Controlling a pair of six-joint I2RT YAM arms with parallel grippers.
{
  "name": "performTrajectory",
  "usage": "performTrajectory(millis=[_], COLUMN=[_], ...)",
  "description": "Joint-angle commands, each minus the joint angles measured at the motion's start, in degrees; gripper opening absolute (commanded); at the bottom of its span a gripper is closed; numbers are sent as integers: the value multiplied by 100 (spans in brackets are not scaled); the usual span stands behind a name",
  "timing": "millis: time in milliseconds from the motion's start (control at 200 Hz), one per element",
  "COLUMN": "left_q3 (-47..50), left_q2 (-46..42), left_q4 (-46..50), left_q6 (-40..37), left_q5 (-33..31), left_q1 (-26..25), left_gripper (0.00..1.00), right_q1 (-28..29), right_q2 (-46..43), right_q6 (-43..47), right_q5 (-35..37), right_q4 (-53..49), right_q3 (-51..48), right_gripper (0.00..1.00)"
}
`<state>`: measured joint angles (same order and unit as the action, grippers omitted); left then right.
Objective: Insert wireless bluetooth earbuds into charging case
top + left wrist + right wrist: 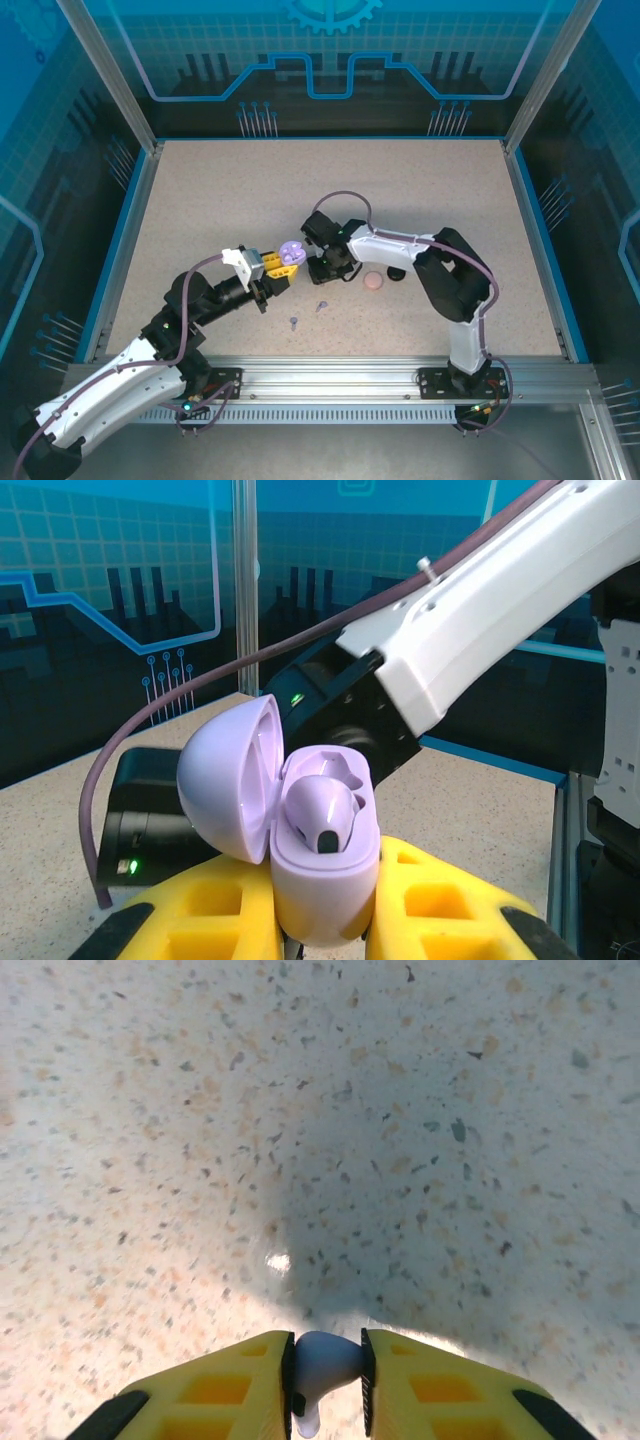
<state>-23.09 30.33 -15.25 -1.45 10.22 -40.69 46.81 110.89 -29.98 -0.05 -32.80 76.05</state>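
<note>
Earbud (320, 1365) in R jaws — open lavender case (322, 885) in L jaws

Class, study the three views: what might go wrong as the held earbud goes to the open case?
The right gripper pinches the earbud only at its very tips; it may twist or slip. The case in the left gripper holds one seated earbud; a skewed push might hit it or the lid.
</note>
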Motion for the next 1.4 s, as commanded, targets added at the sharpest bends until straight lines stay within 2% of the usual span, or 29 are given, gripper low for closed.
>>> performTrajectory(millis=[0,115,310,460,690,845,991,1396], left_q3=[-45,-14,94,119,-32,-97,-179,-182], left_q2=[-1,69,390,909,1830,2318,2619,2645], left_q4=[-25,-36,-394,-849,-1354,-1747,-1941,-2036], left_q6=[82,101,204,300,432,525,582,643], left_q5=[-99,-101,-78,-41,-43,10,102,108], left_q1=[-41,-47,-44,-45,-49,-43,-49,-47], left_gripper=[0,0,0,0,0,0,0,0], right_q1=[-64,-168,-371,-436,-436,-351,-120,323], right_q2=[-553,-1079,-2541,-3541,-4507,-4791,-4849,-4616], right_q6=[84,134,225,324,410,382,309,135], right_q5=[10,139,333,334,99,-81,43,372], right_q4=[111,150,352,442,748,958,1240,1897], right_q3=[-152,-396,-983,-1178,-1311,-1379,-1498,-1696], right_gripper=[25,25,25,25,25,25,25,25])
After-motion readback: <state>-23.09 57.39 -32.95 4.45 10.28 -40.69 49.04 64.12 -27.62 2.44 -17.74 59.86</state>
